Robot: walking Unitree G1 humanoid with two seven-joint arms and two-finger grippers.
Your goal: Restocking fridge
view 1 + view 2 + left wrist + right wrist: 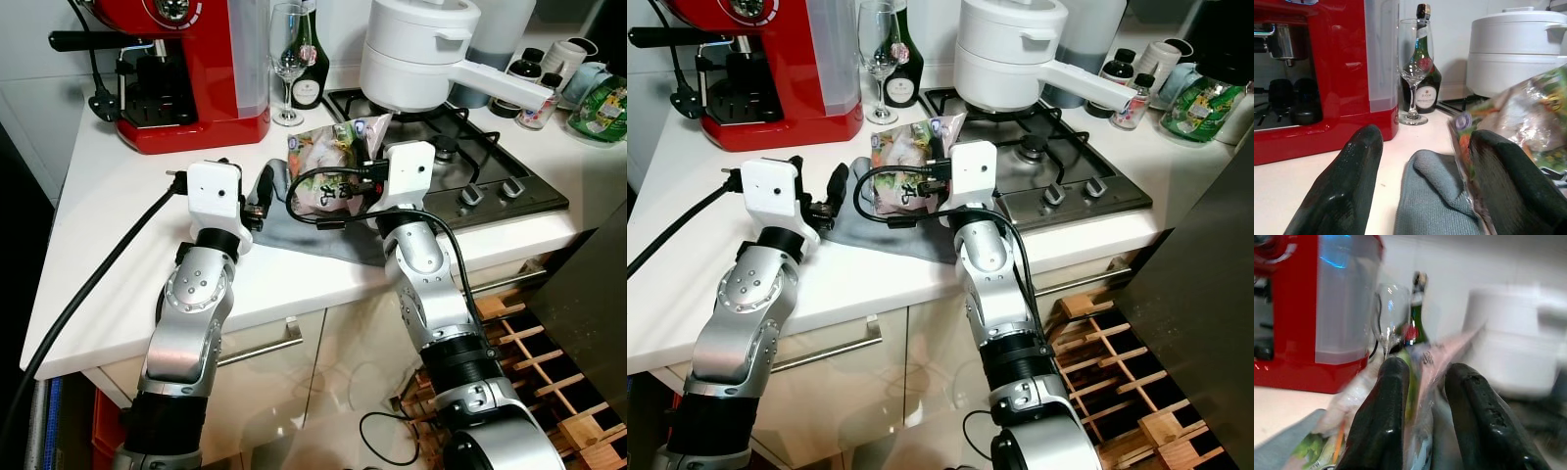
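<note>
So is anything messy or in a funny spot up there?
A little. The bag of vegetables hangs over a rumpled grey cloth by the hob, not in a fridge. The right pincer is holding the bag's top; the left pincer waits open beside it. Nothing looks spilled.

Red espresso machine (186,73), wine glass (287,59)

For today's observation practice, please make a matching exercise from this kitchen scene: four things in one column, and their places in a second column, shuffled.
Things:
1. white pot
2. wine glass
3. bag of vegetables
4. grey cloth

Places:
A. between the red coffee machine and the dark bottle
B. held in the right pincer
C. on the gas hob
D. spread on the white counter

Pairs: 1-C, 2-A, 3-B, 4-D
</note>
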